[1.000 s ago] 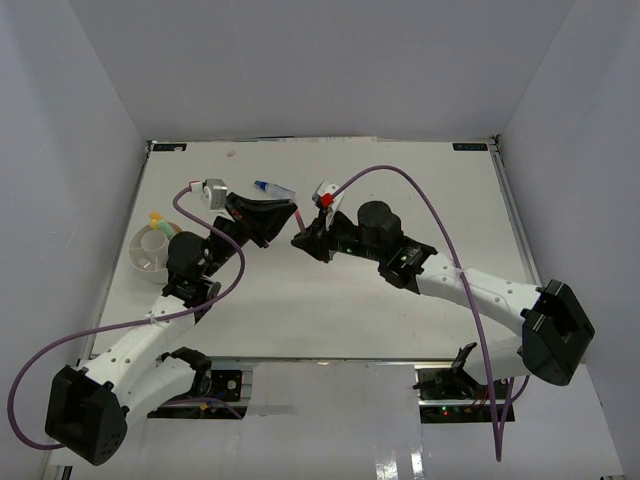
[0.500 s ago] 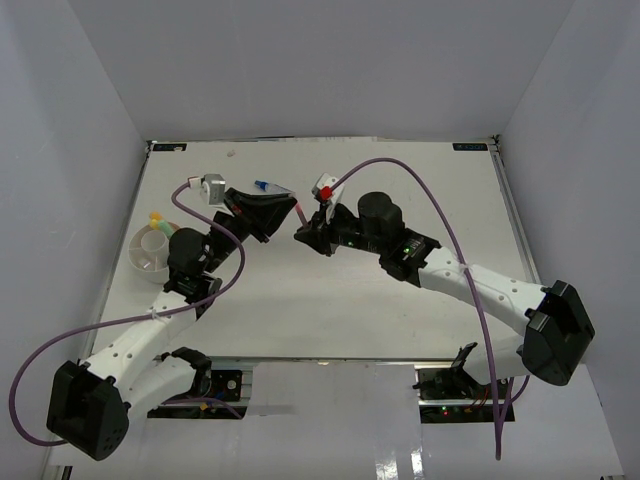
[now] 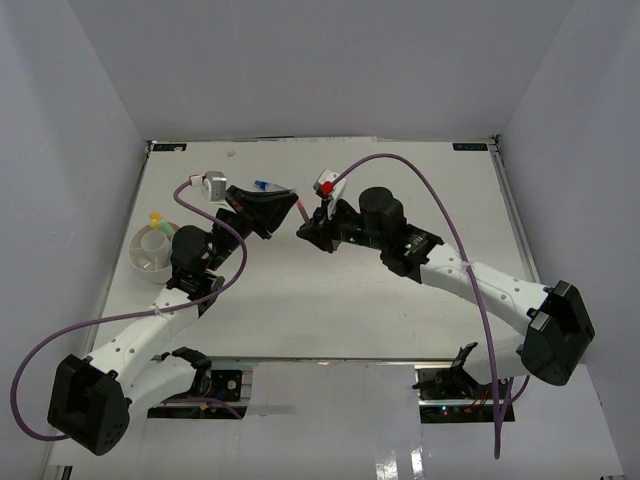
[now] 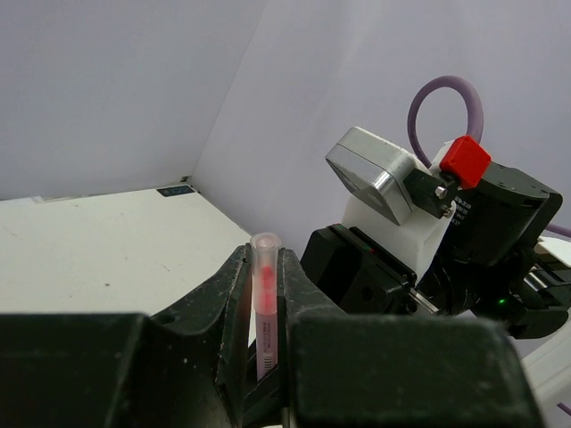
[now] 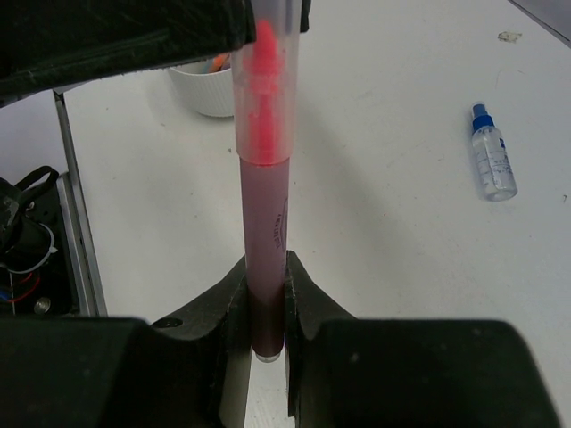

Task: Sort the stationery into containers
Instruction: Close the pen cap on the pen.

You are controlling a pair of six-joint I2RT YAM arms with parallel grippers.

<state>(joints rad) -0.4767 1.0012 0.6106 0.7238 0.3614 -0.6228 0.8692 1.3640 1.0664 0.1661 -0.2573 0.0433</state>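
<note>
Under the left arm [image 3: 190, 262], dish [image 3: 142, 264] part-hidden.

Marker [image 5: 265, 223] is seen in pinkish-red under a see-through cap, bottle [image 5: 492, 156] is clear and capped in blue, dish [image 3: 143, 262] is plain white, cables [image 4: 446, 85] are coloured purple.

A white bench [image 3: 330, 310] sits between plain pale walls [image 3: 320, 70]. A small black sticker [image 3: 468, 147] marks its far right corner.
</note>
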